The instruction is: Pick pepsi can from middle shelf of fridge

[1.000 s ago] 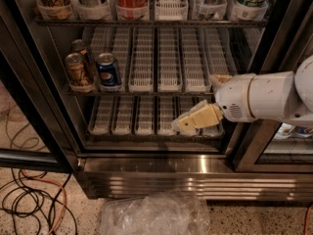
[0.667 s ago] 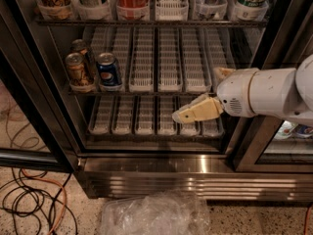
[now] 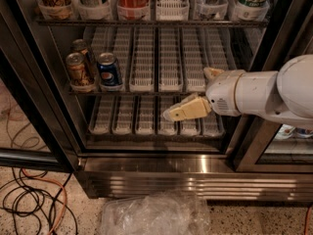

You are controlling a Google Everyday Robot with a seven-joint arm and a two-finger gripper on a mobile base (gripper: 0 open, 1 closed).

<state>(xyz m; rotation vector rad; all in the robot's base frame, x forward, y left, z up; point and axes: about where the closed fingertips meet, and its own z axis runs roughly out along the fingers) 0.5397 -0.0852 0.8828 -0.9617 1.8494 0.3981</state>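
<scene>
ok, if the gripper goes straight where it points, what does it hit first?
Probably the lower-shelf trays left of the gripper, though depth is unclear. The pepsi can sits higher, on the middle shelf, off that line.

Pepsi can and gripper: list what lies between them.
Camera view: only empty white lane trays on the middle shelf separate the pepsi can from the gripper, at lower right.

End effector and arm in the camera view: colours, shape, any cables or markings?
The end effector, right of centre in front of the fridge, is pale tan and tapered. The arm behind it is smooth glossy white, in rounded cylindrical segments. No cables or markings show on it.
</scene>
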